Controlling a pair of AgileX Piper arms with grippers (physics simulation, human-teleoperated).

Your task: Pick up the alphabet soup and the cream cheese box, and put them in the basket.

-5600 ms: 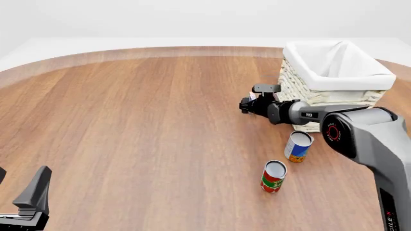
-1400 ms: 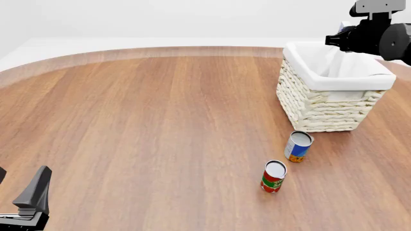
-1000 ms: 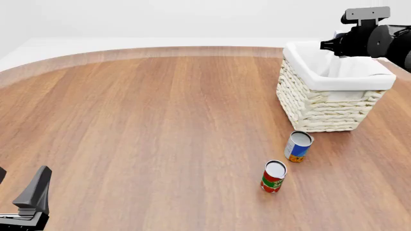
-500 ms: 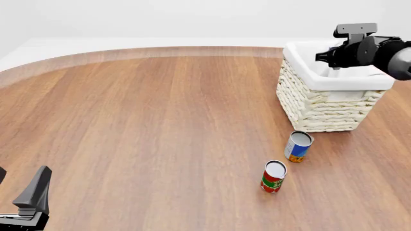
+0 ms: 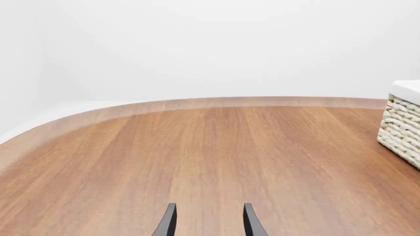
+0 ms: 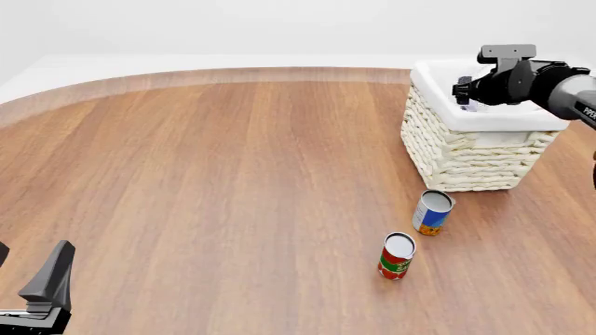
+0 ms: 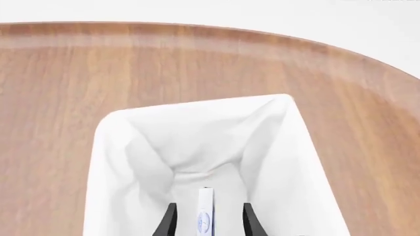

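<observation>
soup can (image 6: 433,211) upright near basket (image 6: 475,157) | cream cheese box (image 7: 205,212) edge-on over liner

Cream woven basket (image 6: 465,157); red-green can (image 6: 396,257).

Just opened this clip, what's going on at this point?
The right gripper is over the basket, and the right wrist view shows the cream cheese box edge-on between its spread fingers, above the cloth liner; whether it is still gripped is unclear. The alphabet soup stands on the table in front of the basket, beside a red and green can. The left gripper is open and idle at the near left.
</observation>
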